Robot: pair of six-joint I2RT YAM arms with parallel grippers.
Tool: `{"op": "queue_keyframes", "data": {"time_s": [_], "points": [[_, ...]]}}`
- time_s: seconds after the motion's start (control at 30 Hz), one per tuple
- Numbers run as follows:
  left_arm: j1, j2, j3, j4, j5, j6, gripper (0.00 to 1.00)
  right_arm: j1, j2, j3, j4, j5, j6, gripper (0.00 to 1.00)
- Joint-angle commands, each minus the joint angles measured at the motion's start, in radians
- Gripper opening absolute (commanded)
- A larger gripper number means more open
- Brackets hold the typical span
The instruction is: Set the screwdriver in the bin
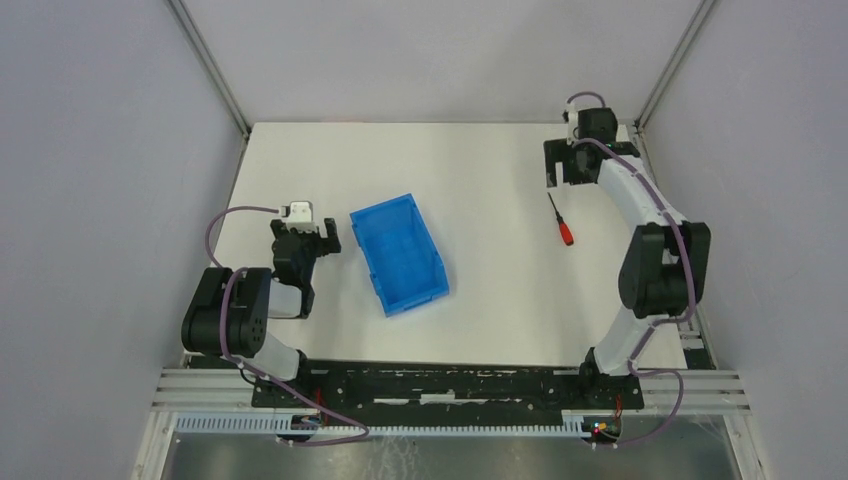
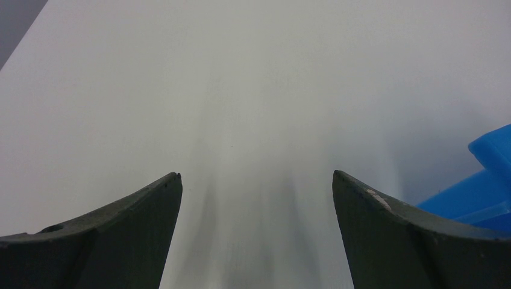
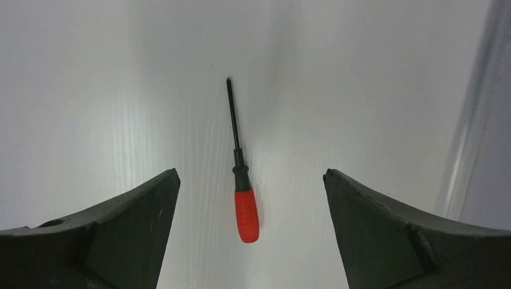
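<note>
The small screwdriver with a red plastic handle and a thin black shaft (image 3: 239,161) is seen lying flat on the white desk (image 1: 500,290), well apart from the bright blue rectangular plastic bin (image 1: 398,250). The right claw (image 3: 251,173) is held spread over it, one finger on each side of the handle, probably so that it can be lowered and closed across it. The left claw (image 2: 257,173) is spread too, holds nothing, and is parked just beside the bin.

A white table (image 1: 480,170) fills the centre of the frame, enclosed by grey walls (image 1: 90,150), with metal rails (image 1: 715,388) along the bottom.
</note>
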Motion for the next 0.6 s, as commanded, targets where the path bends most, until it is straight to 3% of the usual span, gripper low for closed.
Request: {"op": "queue_keyframes", "data": {"time_s": [0.0,0.33,0.47,0.53,0.57], "points": [[-0.001,-0.011,0.004,0.039,-0.003,-0.032,1.0,-0.003,0.134,0.025,-0.134,0.025,-0.044,0.95],[-0.001,-0.011,0.004,0.039,-0.004,-0.032,1.0,-0.003,0.275,-0.089,-0.049,0.001,-0.065,0.6],[-0.001,-0.011,0.004,0.039,-0.004,-0.032,1.0,-0.003,0.298,-0.107,-0.067,0.009,-0.068,0.55],[-0.001,-0.011,0.004,0.039,-0.005,-0.032,1.0,-0.002,0.297,-0.11,-0.076,0.003,-0.069,0.4],[-0.001,-0.011,0.004,0.039,-0.005,-0.032,1.0,-0.004,0.297,-0.097,-0.089,0.001,-0.069,0.26]]}}
